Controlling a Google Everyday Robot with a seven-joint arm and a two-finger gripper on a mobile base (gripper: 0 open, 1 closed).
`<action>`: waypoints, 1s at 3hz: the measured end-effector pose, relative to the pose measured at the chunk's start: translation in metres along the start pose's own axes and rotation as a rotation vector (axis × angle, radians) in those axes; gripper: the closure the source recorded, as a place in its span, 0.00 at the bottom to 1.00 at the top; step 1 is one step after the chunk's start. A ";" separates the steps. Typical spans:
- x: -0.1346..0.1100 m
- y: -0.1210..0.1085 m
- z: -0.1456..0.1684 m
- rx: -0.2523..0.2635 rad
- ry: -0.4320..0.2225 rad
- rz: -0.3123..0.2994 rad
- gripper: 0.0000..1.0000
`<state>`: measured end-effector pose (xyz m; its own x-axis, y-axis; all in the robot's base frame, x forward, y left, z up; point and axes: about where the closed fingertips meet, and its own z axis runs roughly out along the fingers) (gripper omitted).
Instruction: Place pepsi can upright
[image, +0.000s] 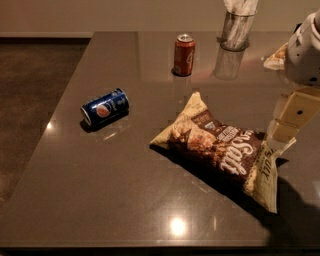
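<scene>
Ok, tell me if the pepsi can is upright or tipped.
Tipped: the pepsi can lies on its side. The gripper is far right, by the chip bag.

**What Is on the Tabletop**

The dark, shiny tabletop (125, 195) holds four things. The pepsi can (105, 108) lies on its side at the left. A red can (184, 55) stands up, far in the middle. A clear cup (235, 31) stands to its right. A big brown snack bag (220, 147) lies flat, near and right. The claw (285, 129) hangs at the bag's right end.

Chip bag (220, 150) reads "Salt", pepsi can (105, 107) bears its logo, gripper (287, 125) at right.
</scene>
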<state>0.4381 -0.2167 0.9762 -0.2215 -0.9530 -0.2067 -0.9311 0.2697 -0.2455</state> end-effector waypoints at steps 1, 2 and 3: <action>-0.005 -0.003 0.000 0.003 -0.004 -0.010 0.00; -0.025 -0.014 0.006 0.002 -0.020 -0.053 0.00; -0.053 -0.031 0.016 -0.007 -0.030 -0.111 0.00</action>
<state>0.4835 -0.1719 0.9792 -0.1085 -0.9723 -0.2070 -0.9514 0.1619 -0.2620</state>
